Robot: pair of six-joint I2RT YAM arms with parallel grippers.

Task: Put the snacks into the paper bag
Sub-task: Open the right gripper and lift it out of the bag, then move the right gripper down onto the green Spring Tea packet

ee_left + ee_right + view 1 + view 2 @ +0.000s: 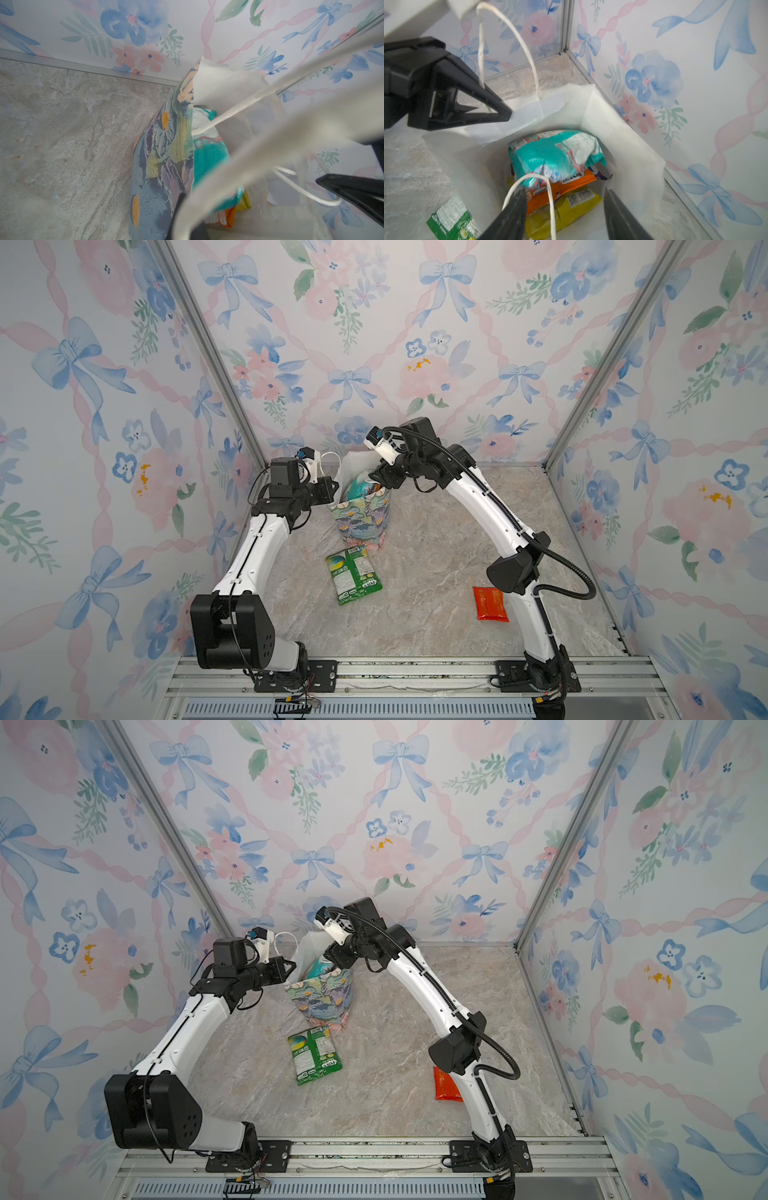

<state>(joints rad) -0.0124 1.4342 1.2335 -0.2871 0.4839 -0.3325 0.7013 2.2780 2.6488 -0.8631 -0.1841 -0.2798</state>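
Standing far centre, the paper bag (pixel 361 518) is pinched at its left rim by the clenched left gripper (pixel 504 114); the right gripper (pixel 564 190) is spread above a teal pouch (pixel 550 158) inside. Green pouch (pixel 353 578) and red pouch (pixel 490 603) lie outside. The cord handle (pixel 551 207) could be snagged between the jaws, tipping the bag. Lower pouches (pixel 571 184) are mostly covered.

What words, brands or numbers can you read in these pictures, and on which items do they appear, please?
"FOX'S", probably: white letters, upside down, on the orange pouch in the paper bag.
Print on the teal pouch, yellow pouch, green pouch and red pouch: too small or blurred to read.
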